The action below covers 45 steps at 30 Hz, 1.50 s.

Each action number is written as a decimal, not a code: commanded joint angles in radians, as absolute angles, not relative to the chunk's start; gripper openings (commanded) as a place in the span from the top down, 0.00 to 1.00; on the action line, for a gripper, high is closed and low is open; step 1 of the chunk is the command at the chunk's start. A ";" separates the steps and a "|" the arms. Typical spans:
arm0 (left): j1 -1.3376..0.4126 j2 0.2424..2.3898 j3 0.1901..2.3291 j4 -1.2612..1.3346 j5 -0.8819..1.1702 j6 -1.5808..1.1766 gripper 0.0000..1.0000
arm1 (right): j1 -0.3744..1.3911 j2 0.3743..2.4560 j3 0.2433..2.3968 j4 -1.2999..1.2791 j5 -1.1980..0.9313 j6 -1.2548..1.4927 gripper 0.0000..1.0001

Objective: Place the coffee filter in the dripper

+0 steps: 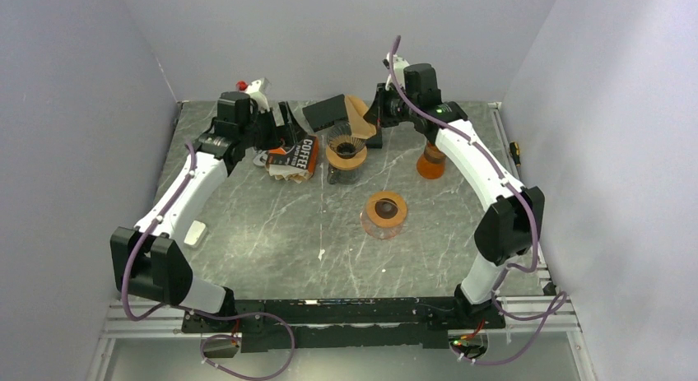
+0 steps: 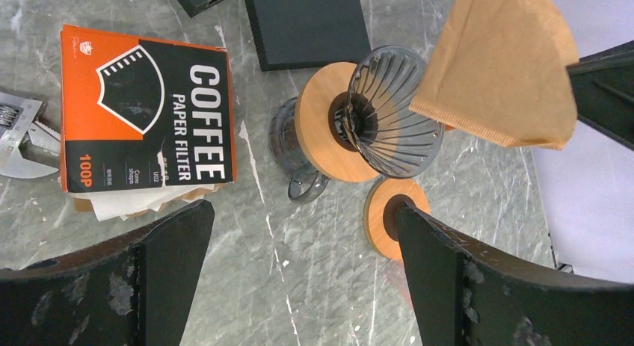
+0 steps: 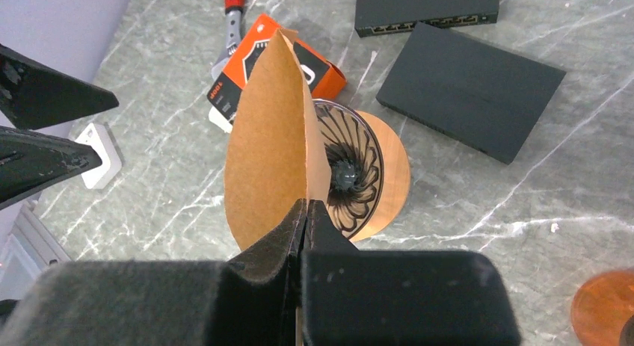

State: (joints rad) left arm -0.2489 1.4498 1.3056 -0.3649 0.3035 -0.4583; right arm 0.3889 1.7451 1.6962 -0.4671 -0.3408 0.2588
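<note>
Now | right gripper clenched on one edge of coffee filter, held aloft near dripper, not yet inside | left gripper spread wide, empty | filter likely light, limp, easily creased: pinch by the edge, gently.

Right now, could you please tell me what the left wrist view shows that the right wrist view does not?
Only the left wrist view shows a second wooden ring beside the dripper and the full lettering on the filter box. Only the right wrist view shows an orange cup and a small white object. Both show the right gripper shut on the coffee filter, the dripper and a black box.
</note>
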 commanded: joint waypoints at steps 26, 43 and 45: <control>-0.342 1.631 1.386 -0.173 0.408 -0.621 0.01 | 0.495 1.841 1.748 -0.497 -0.202 0.231 0.49; -0.377 1.844 1.632 -0.365 0.292 -0.586 0.06 | 0.497 1.795 1.718 -0.454 -0.173 0.230 0.23; -0.383 1.850 1.636 -0.361 0.288 -0.579 0.07 | 0.497 1.798 1.725 -0.461 -0.146 0.221 0.22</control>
